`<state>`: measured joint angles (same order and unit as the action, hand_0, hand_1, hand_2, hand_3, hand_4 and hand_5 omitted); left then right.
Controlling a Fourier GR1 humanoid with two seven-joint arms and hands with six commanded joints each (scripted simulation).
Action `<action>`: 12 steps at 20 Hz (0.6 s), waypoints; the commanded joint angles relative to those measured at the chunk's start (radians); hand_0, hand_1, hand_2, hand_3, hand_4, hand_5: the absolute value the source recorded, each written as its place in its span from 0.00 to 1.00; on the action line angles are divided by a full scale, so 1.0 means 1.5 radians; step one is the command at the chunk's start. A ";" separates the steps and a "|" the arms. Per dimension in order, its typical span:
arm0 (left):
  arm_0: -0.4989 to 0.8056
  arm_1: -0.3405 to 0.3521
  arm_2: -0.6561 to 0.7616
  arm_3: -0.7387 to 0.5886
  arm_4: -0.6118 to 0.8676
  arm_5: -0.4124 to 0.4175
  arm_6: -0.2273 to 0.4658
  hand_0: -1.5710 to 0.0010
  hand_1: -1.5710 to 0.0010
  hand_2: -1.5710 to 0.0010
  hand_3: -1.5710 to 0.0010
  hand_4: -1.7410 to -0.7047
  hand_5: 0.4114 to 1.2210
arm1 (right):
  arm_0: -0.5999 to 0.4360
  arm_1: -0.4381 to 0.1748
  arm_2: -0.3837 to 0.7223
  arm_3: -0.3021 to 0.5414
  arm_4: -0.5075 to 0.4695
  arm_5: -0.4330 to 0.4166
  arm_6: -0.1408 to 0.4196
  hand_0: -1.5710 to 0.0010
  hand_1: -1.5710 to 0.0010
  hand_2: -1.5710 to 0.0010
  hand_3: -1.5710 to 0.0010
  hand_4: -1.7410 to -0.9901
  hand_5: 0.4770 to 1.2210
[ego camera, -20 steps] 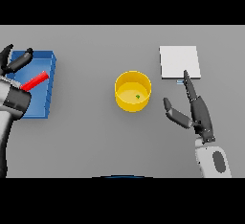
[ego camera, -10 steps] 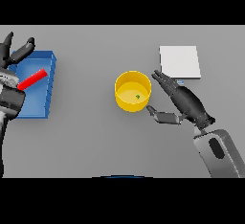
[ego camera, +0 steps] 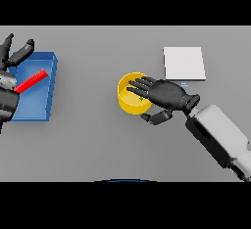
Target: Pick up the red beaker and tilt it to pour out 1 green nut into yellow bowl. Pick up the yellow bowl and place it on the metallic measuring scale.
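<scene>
Swung in from beside the metallic measuring scale (ego camera: 184,62), the right hand (ego camera: 164,95) now spreads open-fingered over the yellow bowl (ego camera: 128,101), poised to grasp it for weighing.

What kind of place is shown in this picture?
Probably a laboratory-style test bench: a plain grey table holding a red beaker in a blue tray, a yellow bowl, and a flat measuring scale.
</scene>
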<state>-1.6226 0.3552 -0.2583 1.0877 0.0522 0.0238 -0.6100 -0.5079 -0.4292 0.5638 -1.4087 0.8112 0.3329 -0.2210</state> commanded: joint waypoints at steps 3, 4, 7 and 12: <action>0.005 0.011 0.010 -0.005 -0.015 0.001 0.000 1.00 1.00 1.00 1.00 0.98 0.34 | -0.039 0.000 0.030 0.044 0.023 0.029 -0.009 1.00 1.00 1.00 1.00 0.69 0.31; 0.007 0.014 0.016 -0.009 -0.019 0.000 0.000 1.00 1.00 1.00 1.00 0.98 0.34 | -0.043 0.002 0.041 0.055 0.032 0.030 -0.011 1.00 1.00 1.00 1.00 0.69 0.30; -0.002 0.018 0.032 -0.005 -0.026 0.010 0.000 1.00 1.00 1.00 1.00 0.98 0.34 | -0.075 0.014 0.065 0.099 0.052 0.043 -0.008 1.00 1.00 1.00 1.00 0.68 0.30; 0.006 0.042 0.057 -0.017 -0.056 0.025 0.000 1.00 1.00 1.00 1.00 0.98 0.33 | -0.119 0.031 0.103 0.158 0.079 0.073 -0.014 1.00 1.00 1.00 1.00 0.63 0.34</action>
<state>-1.6130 0.4185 -0.1724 1.0616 -0.0319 0.0607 -0.6100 -0.6866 -0.3830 0.7181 -1.1725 0.9288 0.4420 -0.2431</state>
